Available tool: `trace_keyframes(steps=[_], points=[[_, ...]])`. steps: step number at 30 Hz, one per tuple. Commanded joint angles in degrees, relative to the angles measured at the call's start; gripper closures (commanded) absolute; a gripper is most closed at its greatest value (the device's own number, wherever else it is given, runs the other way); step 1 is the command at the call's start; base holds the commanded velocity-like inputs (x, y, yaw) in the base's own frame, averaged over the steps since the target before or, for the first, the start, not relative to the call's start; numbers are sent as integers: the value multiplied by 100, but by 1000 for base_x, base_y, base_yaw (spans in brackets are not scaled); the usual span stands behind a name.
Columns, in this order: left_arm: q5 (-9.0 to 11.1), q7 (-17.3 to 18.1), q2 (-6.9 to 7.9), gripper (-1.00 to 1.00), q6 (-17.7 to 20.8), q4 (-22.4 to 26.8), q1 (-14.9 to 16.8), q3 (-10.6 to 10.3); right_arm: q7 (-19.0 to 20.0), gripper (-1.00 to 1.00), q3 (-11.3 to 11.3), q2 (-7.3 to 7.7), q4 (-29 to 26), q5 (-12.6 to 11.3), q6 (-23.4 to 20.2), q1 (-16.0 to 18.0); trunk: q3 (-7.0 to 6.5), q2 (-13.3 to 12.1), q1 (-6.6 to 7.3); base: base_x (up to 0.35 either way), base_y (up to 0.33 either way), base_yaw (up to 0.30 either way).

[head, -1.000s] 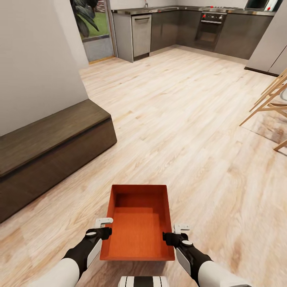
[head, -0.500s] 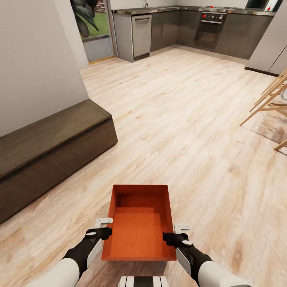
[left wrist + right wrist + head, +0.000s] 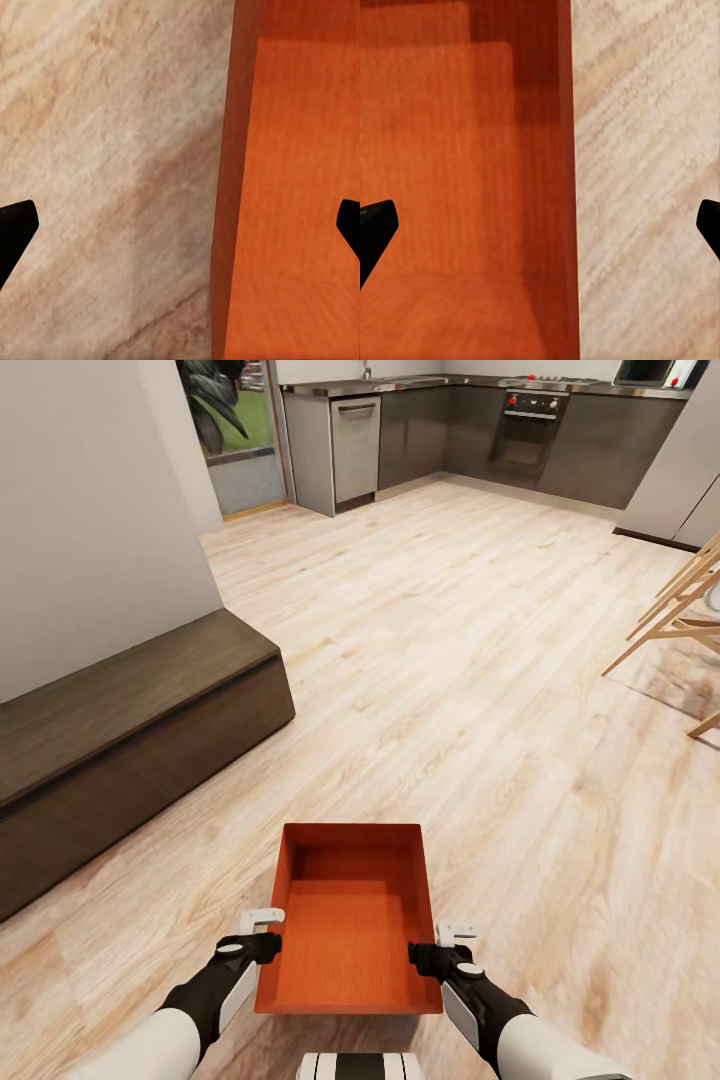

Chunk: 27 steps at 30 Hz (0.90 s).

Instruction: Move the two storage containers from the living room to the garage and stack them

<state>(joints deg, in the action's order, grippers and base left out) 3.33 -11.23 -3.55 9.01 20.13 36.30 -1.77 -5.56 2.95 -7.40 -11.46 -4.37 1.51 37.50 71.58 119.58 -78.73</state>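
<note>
One storage container (image 3: 348, 922) stands before me on the wood-plank floor (image 3: 480, 690): my left gripper (image 3: 262, 932) and right gripper (image 3: 440, 942) have jaws spread wide, each straddling a side wall, a dark bench (image 3: 120, 740) to my left.

No readable text for you anywhere, no label or brand on the orange-red container (image 3: 348, 920), none on the oven (image 3: 528, 435) or dishwasher front (image 3: 354, 445), red knobs there too small to read, no numbers or signs elsewhere.
</note>
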Motion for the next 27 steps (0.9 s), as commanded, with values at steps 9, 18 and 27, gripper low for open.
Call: trace_keyframes(steps=[9, 18, 27], points=[[27, -29, -14, -100, 39, 7, 0, -25, -24, -100, 39, -6, 3, -47, 16, 3, 3, 1, 1, 0, 0, 0], [28, -29, -13, -100, 40, -13, 0, -25, -24, -100, 39, -1, 3, -47, 8, 3, 3, 1, 1, 0, 0, 0], [50, -37, 1, -100, 39, -18, 0, -30, -24, -100, 31, 1, 3, -47, 7, 3, 3, 1, 1, 0, 115, 0]])
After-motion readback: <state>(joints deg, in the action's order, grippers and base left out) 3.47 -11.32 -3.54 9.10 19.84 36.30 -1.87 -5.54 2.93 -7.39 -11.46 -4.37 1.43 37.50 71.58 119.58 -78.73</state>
